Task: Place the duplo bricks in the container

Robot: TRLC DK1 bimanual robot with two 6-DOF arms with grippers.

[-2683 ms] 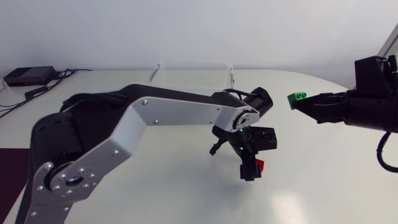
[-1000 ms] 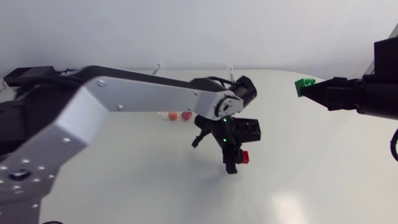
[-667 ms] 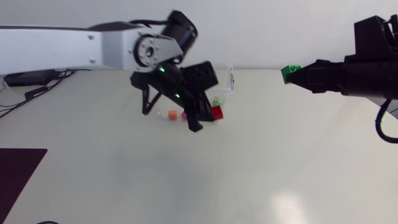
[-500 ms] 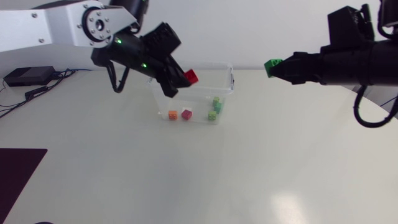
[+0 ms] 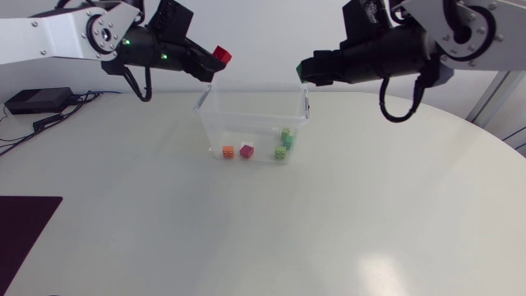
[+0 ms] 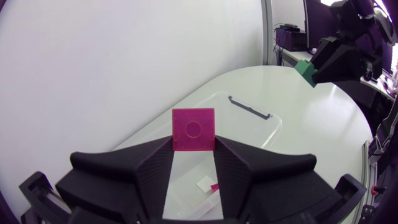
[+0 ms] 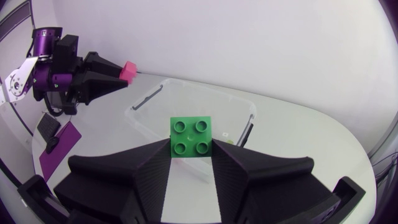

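Grippers over opposite ends of the clear container. In the head view we see small bricks on its floor. The wrist views show the grips: our left gripper clamps a red brick and our right gripper a green brick, both above the rim.

I see the container as clear plastic w/ glossy walls. The red brick and green brick are hard plastic, smooth, slight shine. The left gripper and right gripper look matt black, approx. plastic. The left arm link is satin silver-grey, prob. metal. The table is off-white, smooth, soft sheen.
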